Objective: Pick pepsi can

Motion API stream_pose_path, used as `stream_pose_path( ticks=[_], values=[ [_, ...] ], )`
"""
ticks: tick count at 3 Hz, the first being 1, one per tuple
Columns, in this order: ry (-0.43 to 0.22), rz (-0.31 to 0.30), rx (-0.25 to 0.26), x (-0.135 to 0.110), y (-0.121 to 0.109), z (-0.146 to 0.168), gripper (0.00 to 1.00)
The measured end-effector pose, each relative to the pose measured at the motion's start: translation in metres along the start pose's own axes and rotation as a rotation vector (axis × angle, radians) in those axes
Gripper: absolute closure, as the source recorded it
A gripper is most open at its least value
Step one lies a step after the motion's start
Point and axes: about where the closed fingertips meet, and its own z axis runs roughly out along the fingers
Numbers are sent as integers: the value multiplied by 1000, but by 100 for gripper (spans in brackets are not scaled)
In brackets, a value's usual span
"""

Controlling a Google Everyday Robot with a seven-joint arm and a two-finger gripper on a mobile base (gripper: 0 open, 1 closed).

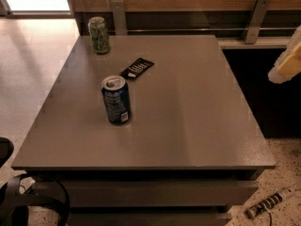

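The pepsi can (pixel 116 100) stands upright on the grey counter (pixel 197 126), left of the middle and somewhat toward the near edge, with bare surface all round it. That placing suits a pick: nothing touches the can, so a reach from the side or from above would likely meet no obstruction. The green can (pixel 99 35) also stands upright, well apart at the far left corner. A flat black packet (pixel 137 68) lies between the two, nearer the pepsi can but not touching it. Neither seems to be in the way, though a reach that overshoots could nudge the packet. The pincer (pixel 286 64) shows only as a pale shape at the right edge of the view, raised beside the counter's right side and well apart from the pepsi can. It is fully open. The task looks to be at its start, with the approach not yet made. As for contents, the silver top of the pepsi can faces up, but whether it is opened or what it holds cannot be told, and the same goes for the green can. A smooth round can probably calls for a centred grip on its body, and for being kept level in case it is open.
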Motion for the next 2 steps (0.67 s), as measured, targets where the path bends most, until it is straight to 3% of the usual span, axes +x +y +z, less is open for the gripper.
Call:
stream_pose_path(
  ticks=[2],
  values=[
    [-29, 5, -3, -2, 2, 2, 0]
  ],
)
